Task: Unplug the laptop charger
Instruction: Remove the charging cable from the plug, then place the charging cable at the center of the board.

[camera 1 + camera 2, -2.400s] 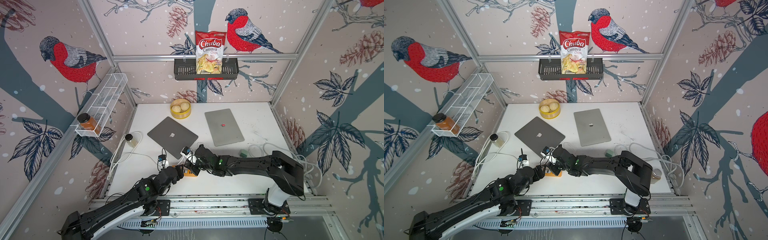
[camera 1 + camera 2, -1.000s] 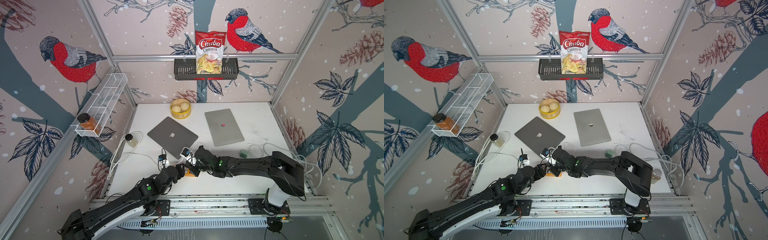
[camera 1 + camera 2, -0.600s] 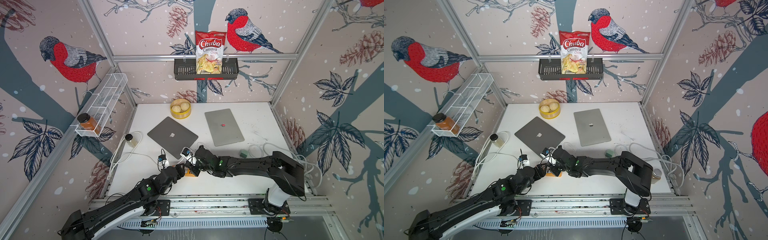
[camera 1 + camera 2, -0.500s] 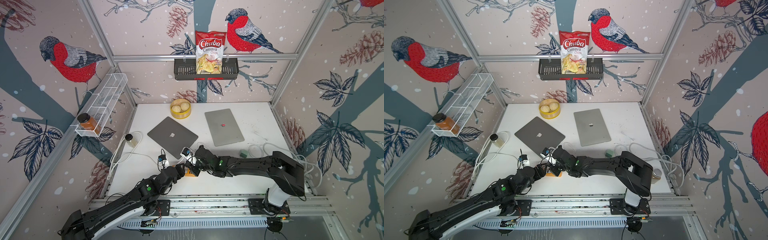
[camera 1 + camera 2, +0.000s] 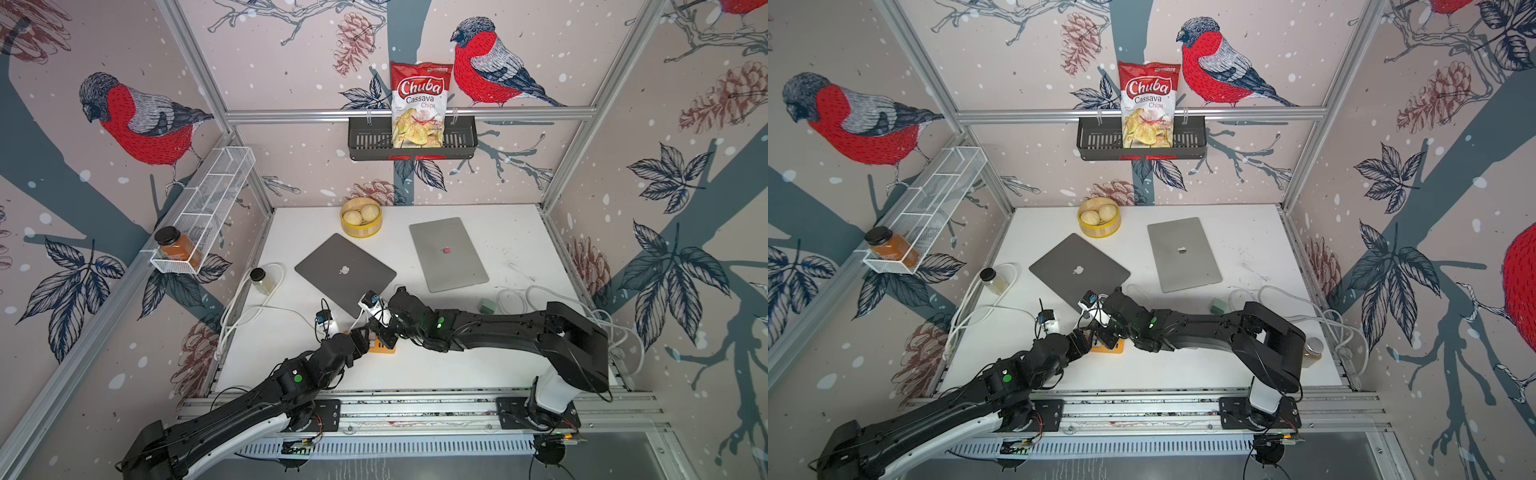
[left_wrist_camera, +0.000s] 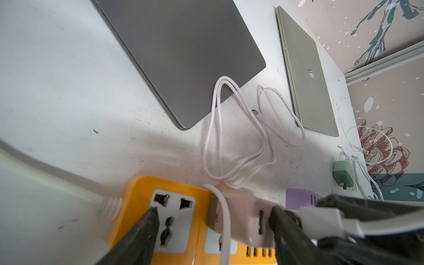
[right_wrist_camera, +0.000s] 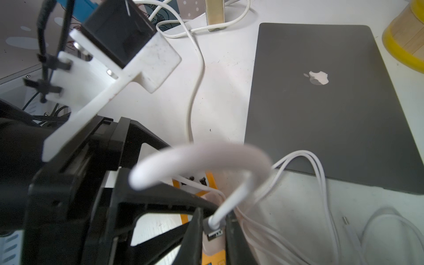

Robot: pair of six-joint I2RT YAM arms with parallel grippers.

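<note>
Likely light, rigid charger (image 6: pixel 241 213) — grip its body, not cable (image 6: pixel 215 128); right fingers (image 7: pixel 192 238) pinch the cable's plug, left fingers (image 6: pixel 137 236) spread astride strip (image 6: pixel 137 190).

Two laptops (image 5: pixel 345 270) (image 5: pixel 446 253), three jars (image 5: pixel 890 245) (image 5: pixel 992 280) (image 5: pixel 1311 351), one chips bag (image 5: pixel 419 104), two buns (image 5: pixel 353 217) (image 5: pixel 369 212), one orange power strip (image 5: pixel 382 348)

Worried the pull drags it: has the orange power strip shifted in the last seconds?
No. The orange power strip lies where it was in both top views, just off the near corner of the dark laptop.
</note>
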